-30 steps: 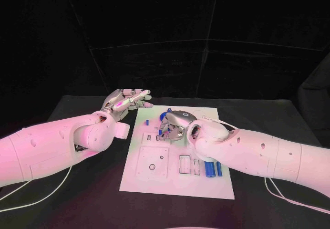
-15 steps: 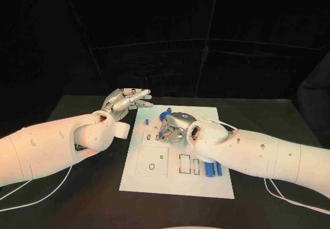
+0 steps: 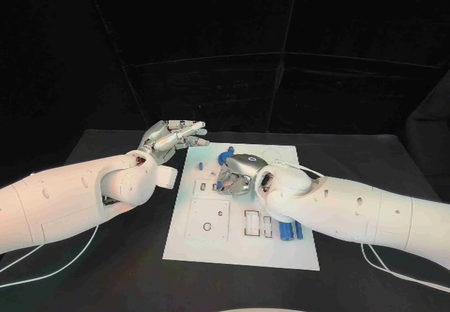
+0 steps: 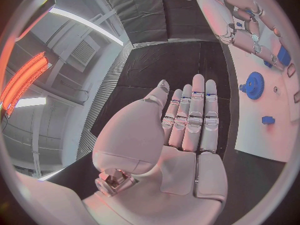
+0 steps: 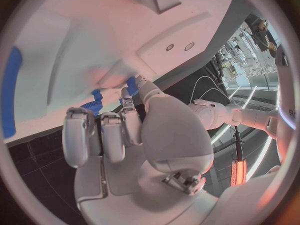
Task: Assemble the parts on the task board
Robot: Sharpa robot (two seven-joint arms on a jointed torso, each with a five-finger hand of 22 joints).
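Here, the right robot hand [image 3: 237,174] is curled over the task board [image 3: 214,243], fingertips pressed on a blue part [image 5: 97,101]. The left robot hand [image 3: 172,136] is held flat and empty, fingers extended together, above the counter [image 3: 112,156].

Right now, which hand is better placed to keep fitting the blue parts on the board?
The right hand: it is over the task board with fingers at a blue part. The left hand is open, off the board's far corner.

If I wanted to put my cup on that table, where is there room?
Bare black table lies right of the task board, beyond the right arm, and along the near edge. The board's far half is crowded: right hand, blue parts, left hand beside it.
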